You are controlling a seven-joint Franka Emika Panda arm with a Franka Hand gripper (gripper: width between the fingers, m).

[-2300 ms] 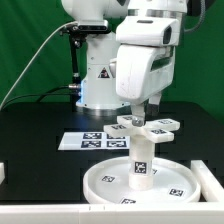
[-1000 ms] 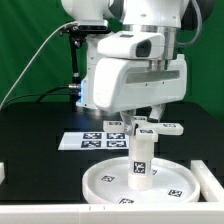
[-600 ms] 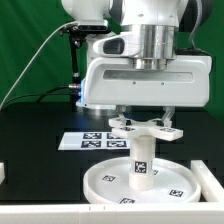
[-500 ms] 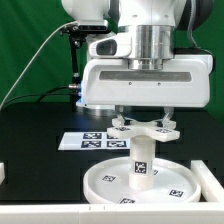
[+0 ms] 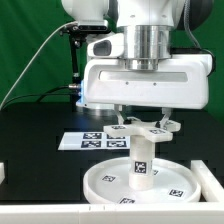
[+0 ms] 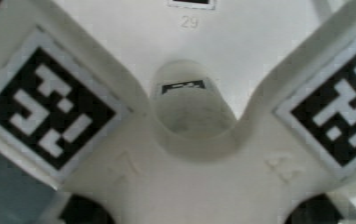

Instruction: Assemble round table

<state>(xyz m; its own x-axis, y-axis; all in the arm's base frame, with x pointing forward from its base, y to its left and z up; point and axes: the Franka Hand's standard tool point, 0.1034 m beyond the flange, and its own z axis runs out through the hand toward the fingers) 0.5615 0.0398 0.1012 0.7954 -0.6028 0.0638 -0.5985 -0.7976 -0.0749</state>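
**Q:** How far along is the round table?

**A:** The short leg (image 5: pixel 140 160) stands upright at the centre of the rimmed round disc (image 5: pixel 105 181), which lies on the black desk (image 5: pixel 40 130) at the front. The cross-shaped foot (image 5: pixel 143 127) sits level right at the leg's top, under the hand (image 5: pixel 143 120). By the look of it, leg and disc are joined and the foot is the last part to fasten.

**Q:** Is the hand gripping the foot?

**A:** Yes. The fingers reach down to the foot below the wrist housing in the exterior view, and the wrist view shows the foot's tagged arms (image 6: pixel 59 95) and its hub (image 6: pixel 193 115), blurred, with the black fingertips on both sides.

**Q:** Anything unclear?

**A:** Whether the foot is seated or threaded on the leg. The marker board (image 5: pixel 95 140) lies behind the disc, partly covered.
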